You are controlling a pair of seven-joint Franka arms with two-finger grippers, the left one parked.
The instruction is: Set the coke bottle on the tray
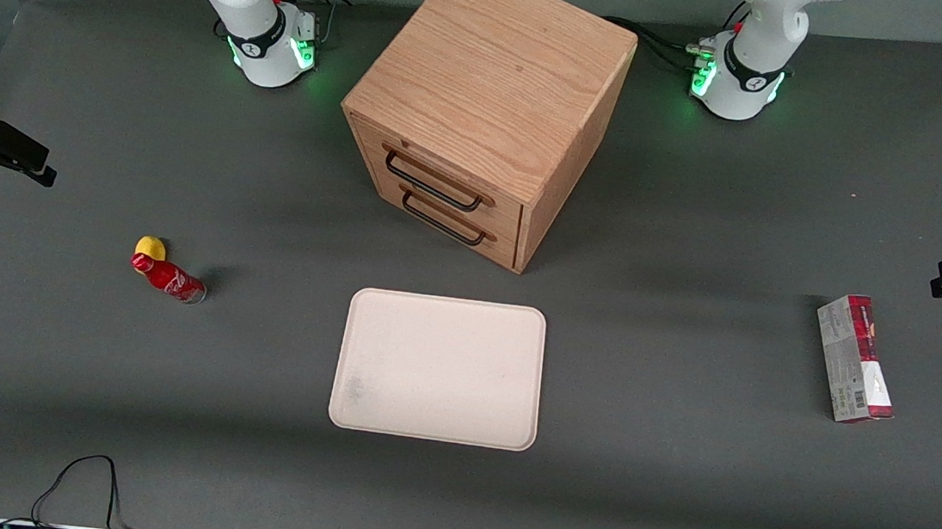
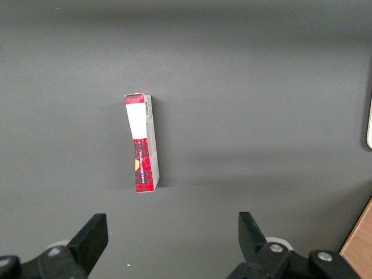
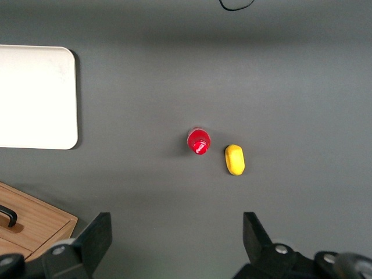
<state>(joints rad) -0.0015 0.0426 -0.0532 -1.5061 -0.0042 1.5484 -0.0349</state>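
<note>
The coke bottle (image 1: 169, 277) is small and red with a red cap. It stands upright on the grey table toward the working arm's end, and in the right wrist view I look down on the cap of the coke bottle (image 3: 199, 141). The cream-white tray (image 1: 439, 369) lies flat in front of the drawer box, with nothing on it; one end of the tray (image 3: 35, 96) also shows from the wrist. My right gripper (image 3: 177, 232) hangs open high above the table, with the bottle well below and apart from its fingers. It is at the left edge of the front view.
A yellow lemon-like lump (image 1: 149, 247) (image 3: 235, 159) sits close beside the bottle, slightly farther from the front camera. The oak two-drawer box (image 1: 487, 102) (image 3: 29, 226) stands mid-table. A red-and-grey carton (image 1: 855, 358) (image 2: 142, 142) lies toward the parked arm's end. A black cable (image 1: 83, 478) loops at the near edge.
</note>
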